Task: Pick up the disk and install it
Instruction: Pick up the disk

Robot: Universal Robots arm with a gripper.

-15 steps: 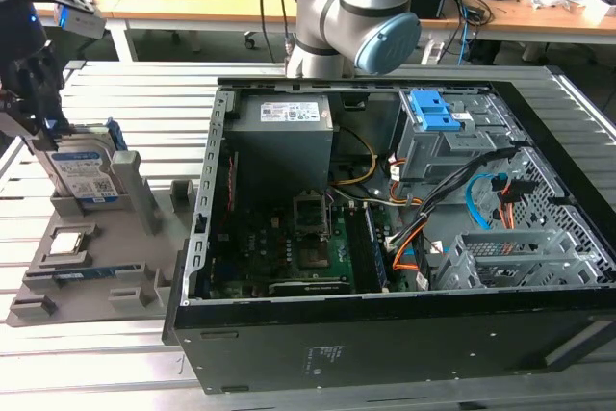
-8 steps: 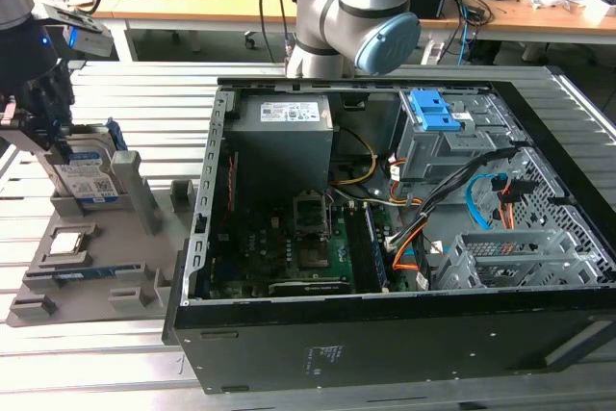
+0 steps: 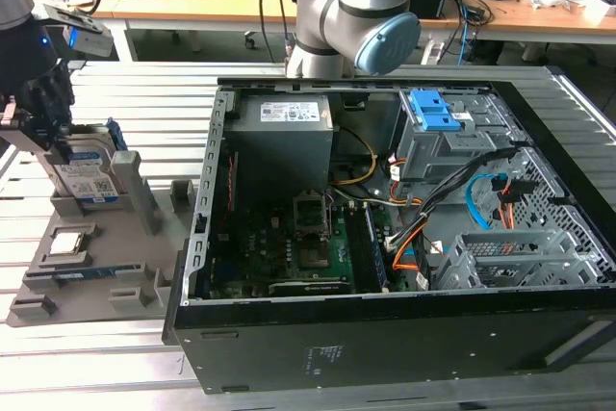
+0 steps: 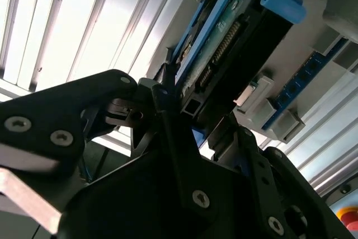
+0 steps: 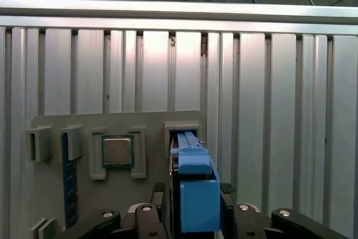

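grasp | first wrist view, lower centre: my gripper (image 5: 198, 188) straddles the disk (image 5: 193, 160) across its faces; exterior view, middle left: disk upright in the grey holder (image 3: 135, 267), slotted so for side access, I judge

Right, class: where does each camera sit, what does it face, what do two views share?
Exterior view: off-arm, above the open computer case; an arm joint shows.
First wrist view: wrist-mounted, facing the parts tray and square chip past the gripper.
Second wrist view: wrist-mounted, looking along the gripper.
Both wrist views share the disk.
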